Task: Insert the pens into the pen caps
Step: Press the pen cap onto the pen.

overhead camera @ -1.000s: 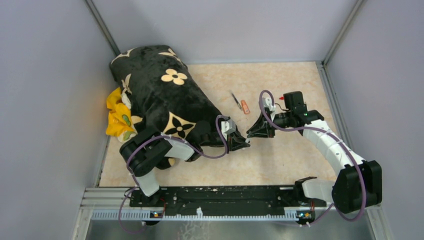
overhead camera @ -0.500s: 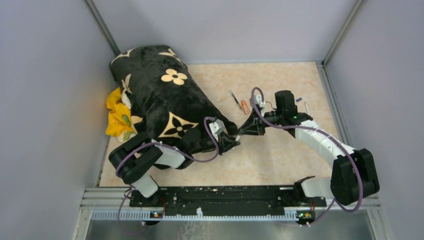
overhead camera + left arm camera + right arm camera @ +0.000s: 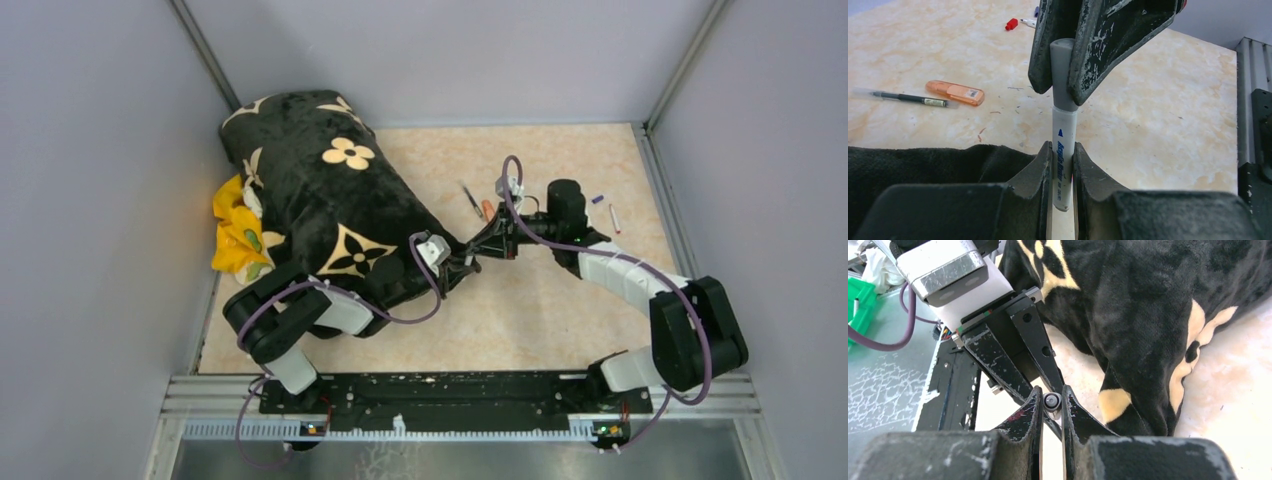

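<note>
My left gripper (image 3: 1063,167) is shut on a white-barrelled pen (image 3: 1064,150) with blue print, held upright between its fingers. A greyish pen cap (image 3: 1063,75) sits on the pen's far end, in line with the barrel, and my right gripper (image 3: 1052,402) is shut on that cap (image 3: 1052,401). In the top view the two grippers meet tip to tip, left gripper (image 3: 462,268) and right gripper (image 3: 487,243). An orange marker (image 3: 955,92) and a thin dark pen (image 3: 903,97) lie side by side on the table. A red cap (image 3: 1011,24) lies by another white pen (image 3: 1028,22) farther back.
A black plush cover with cream flower shapes (image 3: 320,200) fills the table's left side, right next to my left arm, with a yellow cloth (image 3: 235,235) at its left edge. A purple cap (image 3: 597,199) lies at the right. Grey walls close in the beige table (image 3: 560,320).
My right gripper has moved left, still tip to tip with the left gripper. The left gripper has drawn back a little to the left with the pen.
</note>
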You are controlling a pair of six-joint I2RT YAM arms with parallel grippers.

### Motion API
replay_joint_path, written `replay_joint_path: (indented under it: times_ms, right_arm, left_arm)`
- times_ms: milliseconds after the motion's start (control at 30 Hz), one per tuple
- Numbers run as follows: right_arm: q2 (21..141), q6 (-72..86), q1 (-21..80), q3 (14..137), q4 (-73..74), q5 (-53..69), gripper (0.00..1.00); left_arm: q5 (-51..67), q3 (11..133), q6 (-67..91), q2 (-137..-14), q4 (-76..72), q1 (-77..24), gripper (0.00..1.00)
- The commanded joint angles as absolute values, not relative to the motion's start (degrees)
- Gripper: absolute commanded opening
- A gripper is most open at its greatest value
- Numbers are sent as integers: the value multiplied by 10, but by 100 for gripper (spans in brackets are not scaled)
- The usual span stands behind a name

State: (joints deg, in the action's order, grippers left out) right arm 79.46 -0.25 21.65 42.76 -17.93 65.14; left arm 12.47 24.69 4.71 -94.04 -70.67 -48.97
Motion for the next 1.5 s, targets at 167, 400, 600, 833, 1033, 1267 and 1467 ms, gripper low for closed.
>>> replay_joint_path:
  times_ms: [167, 400, 600, 833, 1033, 1267, 1467]
  right_arm:
    - [837, -49, 285, 445, 17, 762, 0]
    - [846, -114, 295, 473, 108, 786, 0]
    - [847, -128, 303, 481, 127, 805, 0]
    - [849, -130, 305, 488, 140, 802, 0]
    - [854, -105, 306, 488, 125, 741, 0]
    - [853, -82, 302, 484, 110, 646, 0]
    - [839, -95, 273, 488, 128, 646, 0]
  left_arm:
    - [267, 312, 123, -884, -843, -368, 0]
    - [493, 355, 192, -869, -795, -319, 0]
    - [513, 390, 222, -895, -823, -313, 0]
    - [501, 436, 139, -882, -730, -306, 0]
    - [253, 445, -29, -819, -574, -361, 0]
    - [64, 409, -23, -802, -662, -397, 0]
    - [222, 401, 71, -775, -674, -351, 0]
